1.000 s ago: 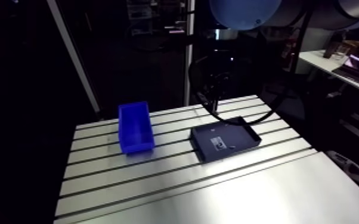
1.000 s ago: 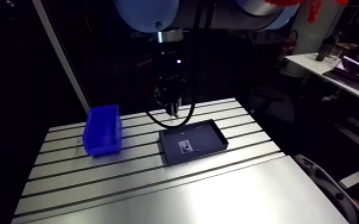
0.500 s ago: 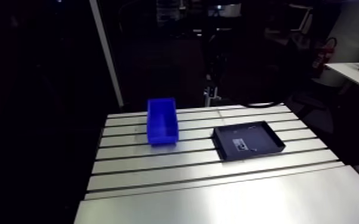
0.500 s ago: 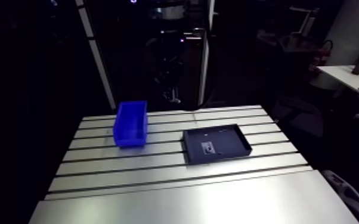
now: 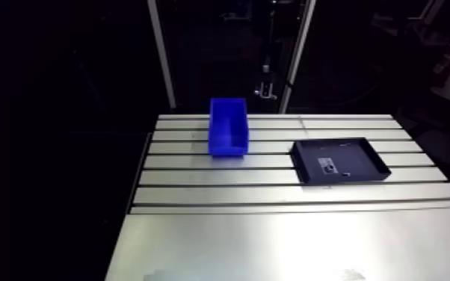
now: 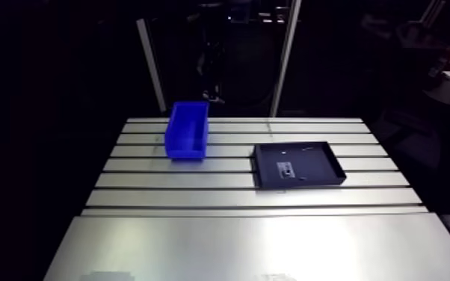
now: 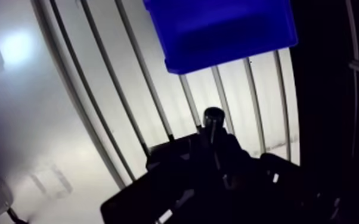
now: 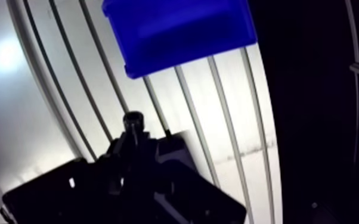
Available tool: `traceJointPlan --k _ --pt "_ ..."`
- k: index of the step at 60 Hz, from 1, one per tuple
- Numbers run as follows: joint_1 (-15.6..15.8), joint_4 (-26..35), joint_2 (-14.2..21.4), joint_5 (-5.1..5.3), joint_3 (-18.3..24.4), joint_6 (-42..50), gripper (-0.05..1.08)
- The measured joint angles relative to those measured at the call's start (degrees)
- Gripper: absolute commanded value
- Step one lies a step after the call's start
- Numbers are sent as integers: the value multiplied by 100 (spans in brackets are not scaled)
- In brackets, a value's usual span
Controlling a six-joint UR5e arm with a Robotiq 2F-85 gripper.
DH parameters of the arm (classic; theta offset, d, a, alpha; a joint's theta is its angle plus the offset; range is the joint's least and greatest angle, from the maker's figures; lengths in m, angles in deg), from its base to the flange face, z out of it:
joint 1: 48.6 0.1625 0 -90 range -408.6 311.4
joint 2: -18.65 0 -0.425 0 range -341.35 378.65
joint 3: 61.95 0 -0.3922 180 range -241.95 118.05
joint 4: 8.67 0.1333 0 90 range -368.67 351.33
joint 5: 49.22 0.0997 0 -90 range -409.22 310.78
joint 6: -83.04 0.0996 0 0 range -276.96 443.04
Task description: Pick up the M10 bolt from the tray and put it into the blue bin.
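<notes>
The pincer (image 7: 213, 136) has its 2 fingers drawn nearly together. A dark, round-headed piece is pinched between them, its head standing out just past the tips. I take this for the M10 bolt (image 7: 213, 115), so it is in the pincer's hold above the worktop (image 5: 273, 239), not in the tray (image 5: 364, 155). Its long axis runs along the fingers, head leading. The fingers are dark against the lit metal, so how firm the hold is cannot be read.

The relation that matters is the bolt to the blue bin (image 7: 223, 30). In the wrist view the bin lies straight ahead of the pincer and apart from it, with a band of slotted worktop between the bolt's head and the bin's near wall. The pincer hangs over bare slots, not over the bin's opening. The bin's long axis runs across the pincer's line of approach, roughly square to the slots.

In the arm view the bin stands near the far edge of the worktop. The tray is well apart beside it, with a pale label and 1 or 2 small bits inside.

By my reading, the carry is under way. What remains is to travel forward past the near wall until the bolt is over the cavity, then let go. Letting go short of the wall would likely drop the bolt onto the slots.
</notes>
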Motion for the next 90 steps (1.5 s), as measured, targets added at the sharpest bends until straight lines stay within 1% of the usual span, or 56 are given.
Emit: traceJointPlan --k 15,47,70,90 --pt "213 4 -265 6 255 -41 106" --pt "561 -41 -854 -4 538 -17 106" --pt "639 -70 -1181 -14 637 58 105" --pt "691 -327 -1444 -12 642 175 105"
